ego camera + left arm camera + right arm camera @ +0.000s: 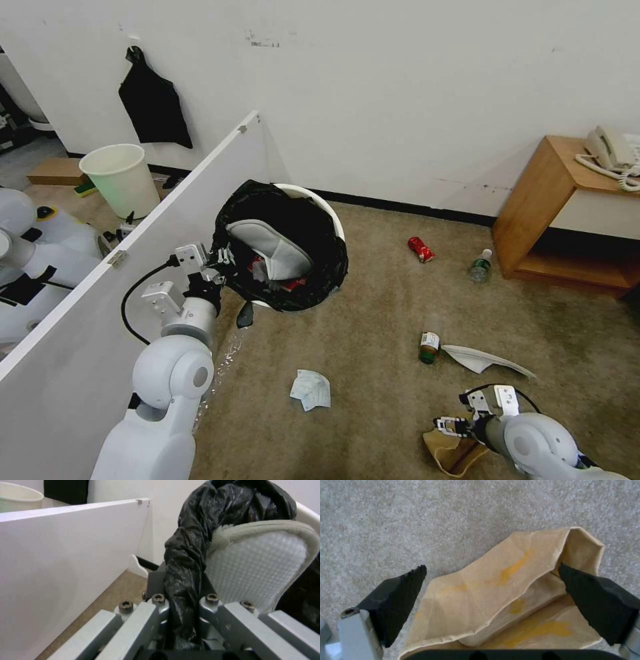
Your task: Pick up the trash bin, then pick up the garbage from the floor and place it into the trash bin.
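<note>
- Left of centre, the left gripper point(223, 261) is clamping the rim of the trash bin point(283, 245), tilted, a white slipper point(272, 248) lying inside.
- At lower right, the right gripper point(448, 425) is hovering over a brown paper bag point(452, 455).
- A tissue point(311, 389), a small bottle point(429, 347), a red can point(421, 249) are lying on the carpet point(373, 320).

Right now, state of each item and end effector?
Black-lined round white plastic trash bin: lifted, tilted, holding a white slipper.
Left end effector: shut on bin liner.
Right end effector: open, straddling the crumpled brown paper bag.
Red can: lying on carpet.
</note>
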